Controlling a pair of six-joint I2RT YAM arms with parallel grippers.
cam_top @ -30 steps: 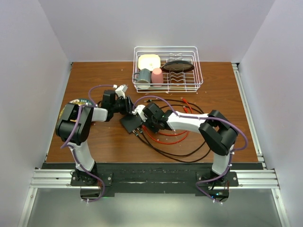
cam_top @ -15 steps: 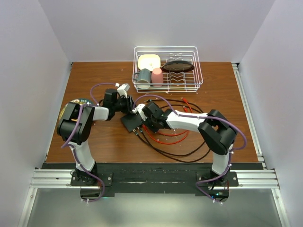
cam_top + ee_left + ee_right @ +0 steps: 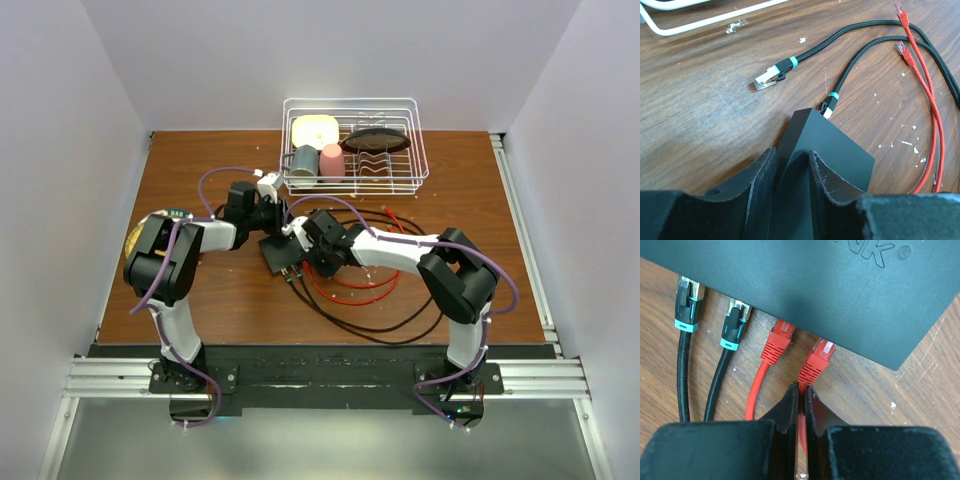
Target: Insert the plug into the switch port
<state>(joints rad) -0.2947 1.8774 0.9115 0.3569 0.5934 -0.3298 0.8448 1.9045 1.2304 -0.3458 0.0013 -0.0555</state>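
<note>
The switch (image 3: 279, 256), a flat black box, lies mid-table with my left gripper (image 3: 268, 221) shut on its far corner. In the left wrist view the switch (image 3: 840, 150) sits wedged between both fingers of the left gripper (image 3: 792, 156). My right gripper (image 3: 801, 388) is shut on the red cable just behind a red plug (image 3: 818, 361), whose tip sits at a port in the switch (image 3: 815, 285) edge. Beside it a second red plug (image 3: 777, 342) and two black plugs (image 3: 734, 322) sit in ports. From above, the right gripper (image 3: 303, 247) is at the switch's right edge.
A white wire rack (image 3: 412, 168) with cups and a dark dish stands at the back. Red and black cable loops (image 3: 370, 292) lie right of the switch. A loose black plug (image 3: 767, 79) and loose red plugs (image 3: 901, 11) lie beyond it. A round item (image 3: 140, 236) sits far left.
The left gripper and the switch have shifted a little toward the back of the table. The left jaws have narrowed onto the switch. The right jaws stay shut.
</note>
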